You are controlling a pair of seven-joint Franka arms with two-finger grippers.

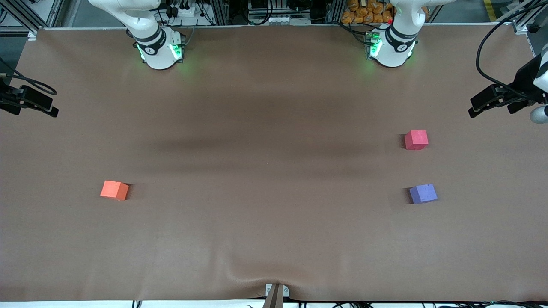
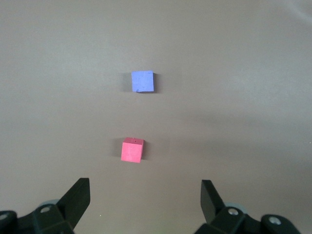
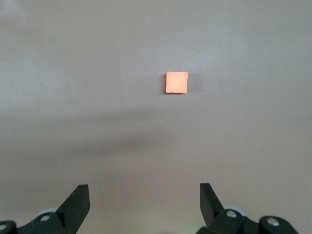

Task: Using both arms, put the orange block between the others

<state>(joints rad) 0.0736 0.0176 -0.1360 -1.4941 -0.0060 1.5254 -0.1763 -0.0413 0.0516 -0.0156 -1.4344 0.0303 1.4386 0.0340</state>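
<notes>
Hovering empty with fingers spread, the right gripper (image 3: 144,204) overlooks the orange block (image 1: 114,190) and the left gripper (image 2: 145,204) the red block (image 1: 416,140) and purple block (image 1: 423,193), whose gap awaits it.

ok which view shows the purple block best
The left wrist view: the purple block sits centered there, seen from above. The front view shows it smaller, nearer the camera than the red block. The right wrist view misses it.

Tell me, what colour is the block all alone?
Bright orange block, best in the right wrist view.
</notes>
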